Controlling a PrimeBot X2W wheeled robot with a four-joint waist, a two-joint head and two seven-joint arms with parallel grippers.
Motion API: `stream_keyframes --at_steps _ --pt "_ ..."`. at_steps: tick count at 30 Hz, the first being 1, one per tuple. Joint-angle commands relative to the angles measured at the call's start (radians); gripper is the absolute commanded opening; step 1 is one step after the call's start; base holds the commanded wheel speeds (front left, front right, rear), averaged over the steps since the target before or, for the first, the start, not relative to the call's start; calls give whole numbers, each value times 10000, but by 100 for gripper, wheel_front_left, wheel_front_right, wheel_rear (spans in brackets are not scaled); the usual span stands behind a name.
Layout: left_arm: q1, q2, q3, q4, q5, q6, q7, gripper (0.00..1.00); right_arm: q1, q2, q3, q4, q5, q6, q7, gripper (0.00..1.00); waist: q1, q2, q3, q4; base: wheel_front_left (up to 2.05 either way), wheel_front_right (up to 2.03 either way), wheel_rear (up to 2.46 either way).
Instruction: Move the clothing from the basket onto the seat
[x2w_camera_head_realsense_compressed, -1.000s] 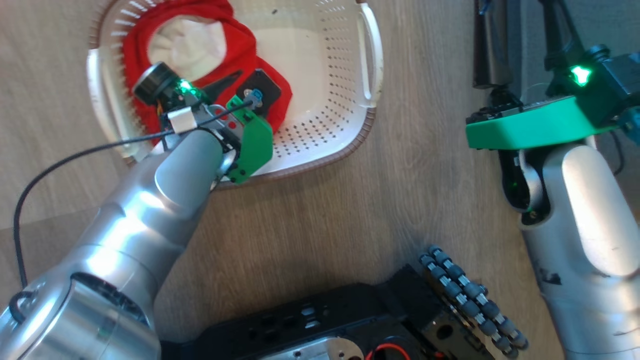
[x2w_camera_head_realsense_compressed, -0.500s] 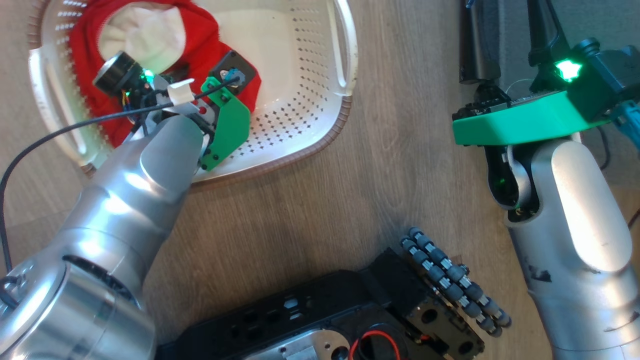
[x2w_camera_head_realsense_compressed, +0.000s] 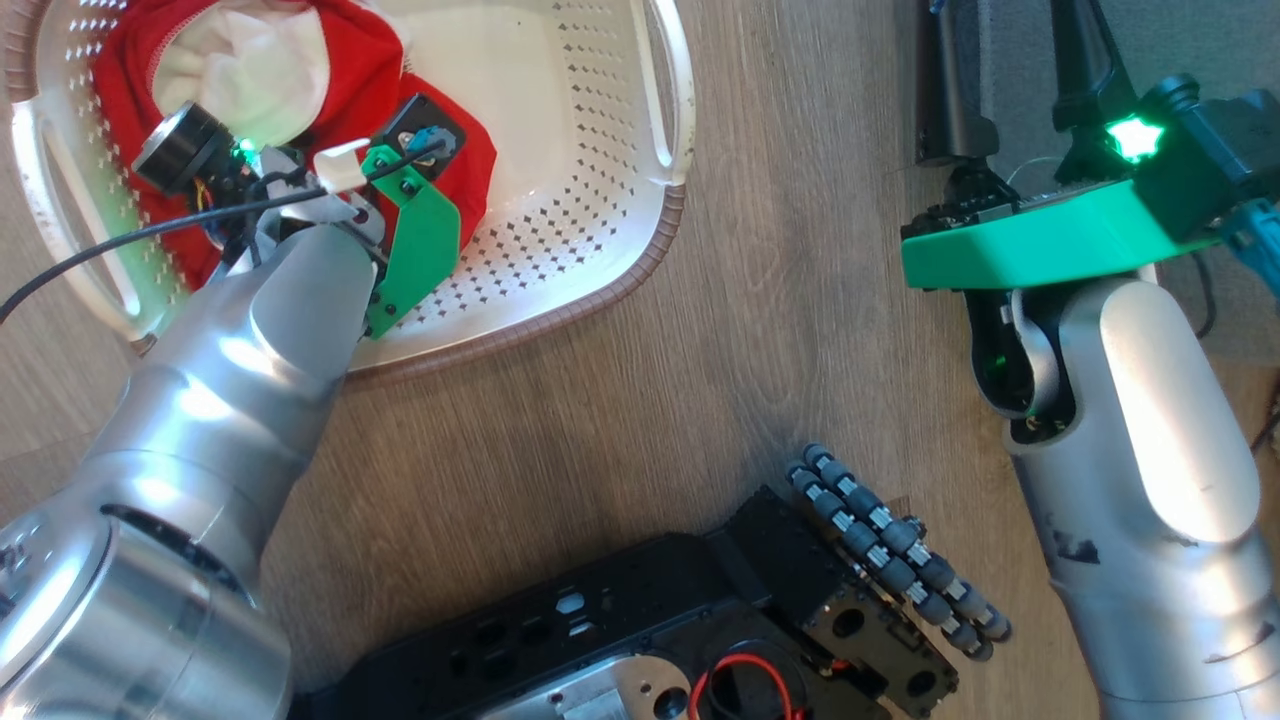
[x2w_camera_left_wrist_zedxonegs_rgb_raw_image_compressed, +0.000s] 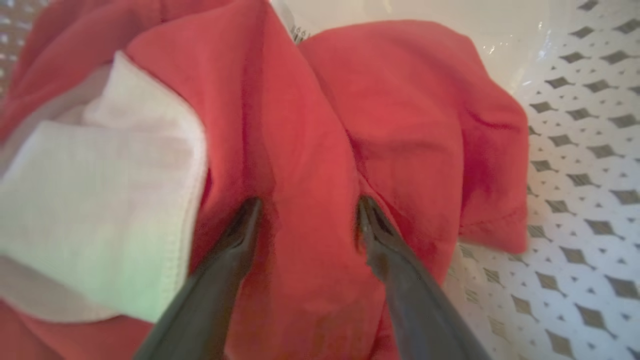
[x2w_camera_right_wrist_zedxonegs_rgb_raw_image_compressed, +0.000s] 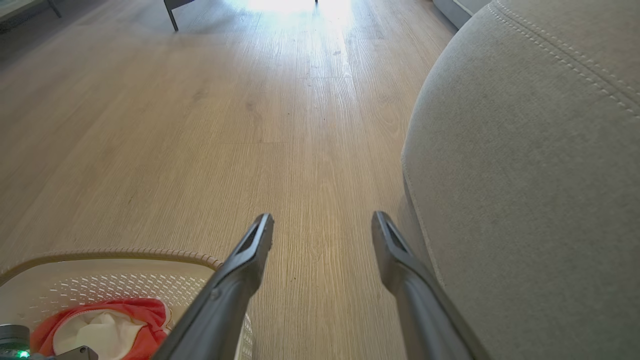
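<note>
The left gripper (x2w_camera_left_wrist_zedxonegs_rgb_raw_image_compressed: 308, 205) stands with its two dark fingers spread wide, the tips pressed down into the clothing (x2w_camera_left_wrist_zedxonegs_rgb_raw_image_compressed: 410, 125). A ridge of red fabric rises between them but is not pinched. Left of the fingers lies a white lining patch (x2w_camera_left_wrist_zedxonegs_rgb_raw_image_compressed: 100, 190) with a stitched edge. To their right the red cloth ends against the perforated cream wall of the basket (x2w_camera_left_wrist_zedxonegs_rgb_raw_image_compressed: 575, 150), in which the clothing lies. Past the fingertips, between two red folds, a scrap of white label (x2w_camera_left_wrist_zedxonegs_rgb_raw_image_compressed: 299, 34) shows dark printed characters, too small and cut off to read. The right gripper (x2w_camera_right_wrist_zedxonegs_rgb_raw_image_compressed: 322, 220) is also spread and holds nothing, hovering above the wooden floor (x2w_camera_right_wrist_zedxonegs_rgb_raw_image_compressed: 175, 125). The grey seat (x2w_camera_right_wrist_zedxonegs_rgb_raw_image_compressed: 525, 175), with its pale double stitching, is just to its right, and the basket's brown rim is low on its left.
</note>
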Motion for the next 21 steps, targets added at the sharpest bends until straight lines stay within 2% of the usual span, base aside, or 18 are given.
stream_keyframes --at_steps 1,2,3,14,21 --pt "22 59 117 -66 -84 22 -116 96 235 82 57 -235 87 69 -46 100 -1 0 -25 27 0 0 0" --pt "29 27 87 -70 -97 -30 -148 29 225 82 41 -224 83 69 -46 100 -1 0 -51 53 0 0 0" --pt "33 -9 59 -82 -109 -66 -194 0 215 83 21 -209 79 69 -46 100 -1 0 -78 83 0 0 0" --pt "677 -260 547 -498 -1134 -29 -1396 0 306 -85 -228 -103 -119 69 -46 100 -1 0 -1090 601 0 0 0" --pt "1367 -277 475 -1183 -1799 -267 -2200 0 524 -462 -338 30 -217 69 -46 100 -1 0 -2227 1184 0 0 0"
